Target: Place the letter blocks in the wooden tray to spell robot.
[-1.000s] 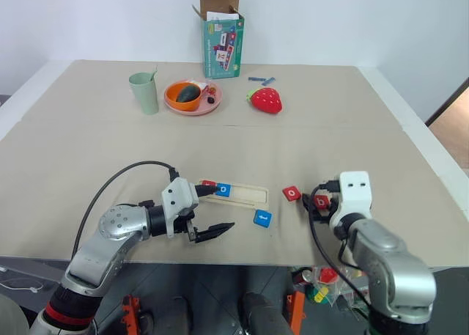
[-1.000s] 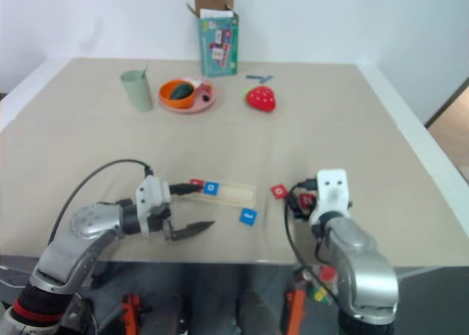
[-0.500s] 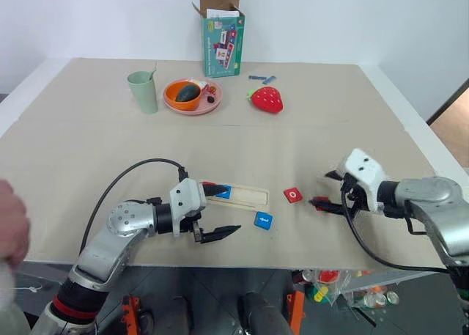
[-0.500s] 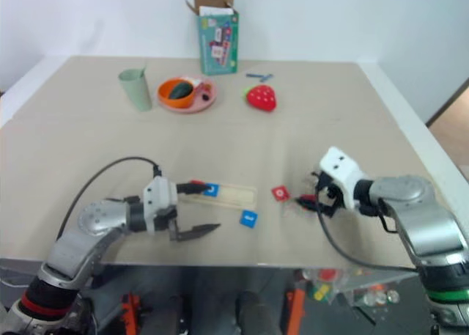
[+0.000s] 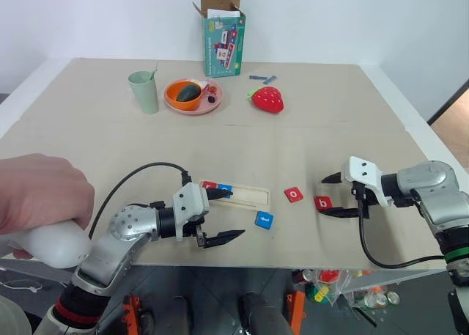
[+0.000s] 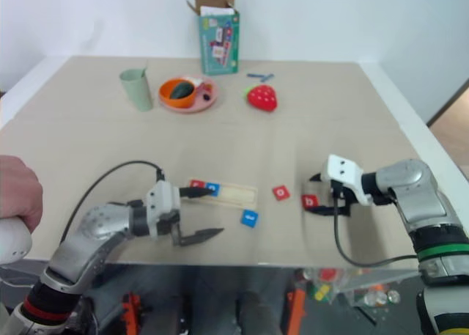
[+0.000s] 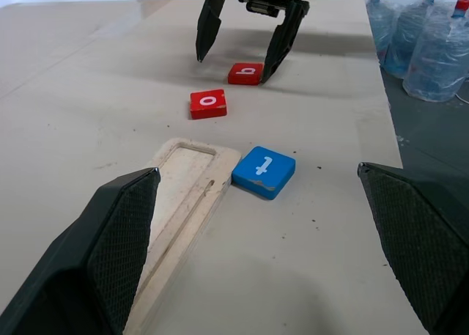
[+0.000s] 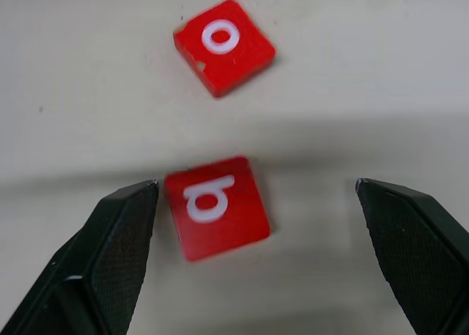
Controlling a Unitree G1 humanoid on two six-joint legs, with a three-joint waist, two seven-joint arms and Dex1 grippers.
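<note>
Two blocks in wooden tray (image 5: 245,196), long axis left-right.

Both arms are rounded silver-grey metal shells with darker joints. A white blocky housing sits at each wrist, and a black cable loops from it back along the forearm. The left end effector (image 5: 218,216) at the lower centre-left of the frame has two slim black tapered fingers (image 7: 117,236) with finely meshed inner faces. The right end effector (image 5: 333,196) at the right matches it. A red ring bands the left upper arm at the lower left, and a green ring bands the right arm at the right edge.
</note>
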